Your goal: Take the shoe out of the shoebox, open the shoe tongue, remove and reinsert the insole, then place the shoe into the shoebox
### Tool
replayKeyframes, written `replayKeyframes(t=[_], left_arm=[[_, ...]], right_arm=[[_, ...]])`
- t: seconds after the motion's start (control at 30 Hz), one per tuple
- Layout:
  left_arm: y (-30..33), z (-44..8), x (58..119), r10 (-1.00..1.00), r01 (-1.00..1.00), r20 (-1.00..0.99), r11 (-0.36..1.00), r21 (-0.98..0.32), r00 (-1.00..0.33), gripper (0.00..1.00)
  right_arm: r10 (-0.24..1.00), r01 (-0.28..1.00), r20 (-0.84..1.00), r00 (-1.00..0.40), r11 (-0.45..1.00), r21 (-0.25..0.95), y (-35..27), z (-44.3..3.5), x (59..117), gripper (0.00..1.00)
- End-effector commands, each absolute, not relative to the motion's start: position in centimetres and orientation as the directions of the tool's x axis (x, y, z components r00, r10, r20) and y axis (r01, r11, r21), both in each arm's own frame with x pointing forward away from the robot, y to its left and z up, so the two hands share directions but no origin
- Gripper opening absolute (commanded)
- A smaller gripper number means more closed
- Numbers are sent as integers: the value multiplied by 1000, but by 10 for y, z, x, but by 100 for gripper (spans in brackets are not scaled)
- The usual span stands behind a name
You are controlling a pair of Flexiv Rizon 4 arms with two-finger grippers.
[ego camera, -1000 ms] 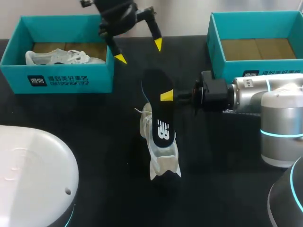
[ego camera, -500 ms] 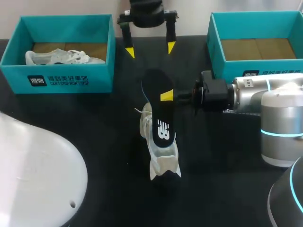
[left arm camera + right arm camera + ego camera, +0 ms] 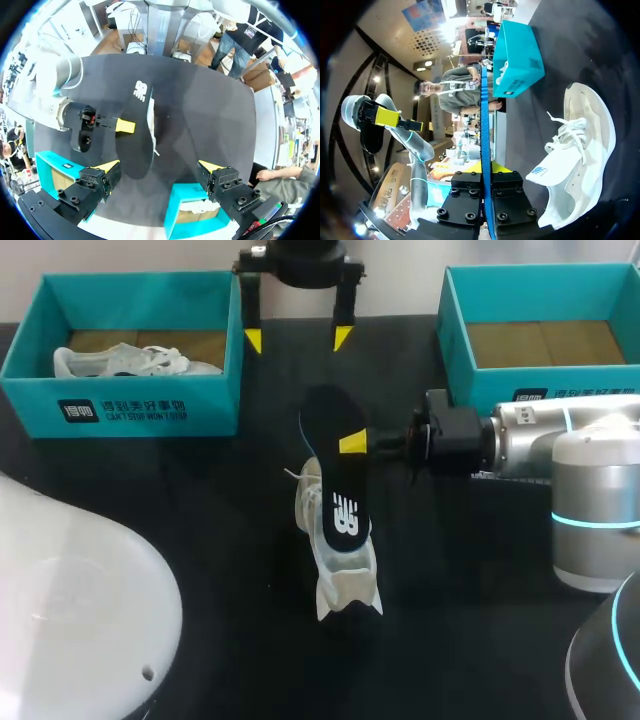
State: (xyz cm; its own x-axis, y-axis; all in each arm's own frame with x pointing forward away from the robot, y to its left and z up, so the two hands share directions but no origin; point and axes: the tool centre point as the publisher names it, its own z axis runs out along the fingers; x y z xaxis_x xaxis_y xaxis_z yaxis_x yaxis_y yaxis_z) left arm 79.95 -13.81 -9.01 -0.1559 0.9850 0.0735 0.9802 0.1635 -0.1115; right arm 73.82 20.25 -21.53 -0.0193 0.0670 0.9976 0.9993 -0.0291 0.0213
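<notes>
A black insole [image 3: 338,475] is held flat well above the white shoe [image 3: 343,575] in the middle of the table. My right gripper [image 3: 353,444] comes in from the right and is shut on the insole's edge; in the right wrist view the insole [image 3: 484,120] shows edge-on between the right gripper [image 3: 488,172] fingers, with the shoe [image 3: 577,150] beside it. My left gripper [image 3: 298,338] hangs open behind the insole, touching nothing. Its wrist view looks down past the left gripper [image 3: 159,167] onto the insole [image 3: 136,135].
A teal shoebox [image 3: 140,405] at the back left holds another white shoe [image 3: 120,361]. A second teal shoebox [image 3: 460,350] at the back right shows only its cardboard floor. My right arm's body [image 3: 590,500] fills the right side.
My left gripper has swung from a tilted pose to a level one and shifted slightly back, staying open. The right gripper, insole and shoe have not moved.
</notes>
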Motion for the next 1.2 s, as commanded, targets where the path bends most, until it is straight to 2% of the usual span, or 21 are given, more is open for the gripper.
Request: replayKeyframes(t=[0.03,0.23,0.4,0.6,1.1,1.2], left_arm=[[-102,-103,780,802,972,-551,214,-95,-230,100],[-87,-104,767,608,964,-762,255,-80,-224,100],[-84,-98,759,499,955,-839,287,-78,-218,100],[-80,-89,744,316,952,-941,307,-18,-120,100],[-80,-89,744,316,952,-941,307,-18,-120,100],[-74,-93,746,160,967,-975,228,-112,-151,100]], right_arm=[[68,999,997,-19,-31,21,205,-216,738,0],[68,999,997,-19,-31,21,205,-216,738,0],[68,999,997,-19,-31,21,205,-216,738,0],[68,999,997,-19,-31,21,205,-216,738,0],[68,999,997,-19,-31,21,205,-216,738,0],[68,999,997,-19,-31,21,205,-216,738,0]])
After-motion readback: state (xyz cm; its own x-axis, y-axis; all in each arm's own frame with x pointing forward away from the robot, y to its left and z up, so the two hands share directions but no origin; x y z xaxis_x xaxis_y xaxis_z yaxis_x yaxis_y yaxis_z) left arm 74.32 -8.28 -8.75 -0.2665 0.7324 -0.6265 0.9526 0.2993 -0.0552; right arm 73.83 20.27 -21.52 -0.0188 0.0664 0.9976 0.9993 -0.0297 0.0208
